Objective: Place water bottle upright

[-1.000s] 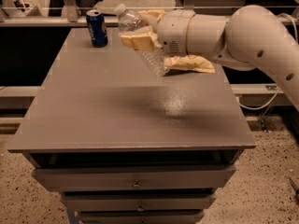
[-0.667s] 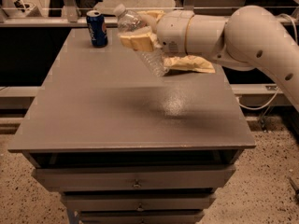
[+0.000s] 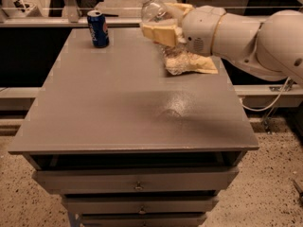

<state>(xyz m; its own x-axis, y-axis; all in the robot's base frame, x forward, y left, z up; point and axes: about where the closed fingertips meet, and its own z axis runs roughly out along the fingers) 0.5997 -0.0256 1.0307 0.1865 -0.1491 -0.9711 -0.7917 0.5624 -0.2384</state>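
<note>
The water bottle (image 3: 163, 32) is a clear ribbed plastic bottle with a white cap. It is held in the air above the far right part of the grey table (image 3: 113, 108), tilted with its cap up and to the left. My gripper (image 3: 163, 26) with tan fingers (image 3: 158, 34) is shut on the bottle's middle. The white arm reaches in from the right. The bottle's lower end hangs over a tan packet.
A blue soda can (image 3: 98, 29) stands upright at the table's far left. A tan packet (image 3: 199, 65) lies at the far right edge under the arm. The table has drawers (image 3: 137, 181) in front. A cable (image 3: 270, 100) runs along the floor at right.
The bottle and gripper have moved to the right and slightly up above the table's far part.
</note>
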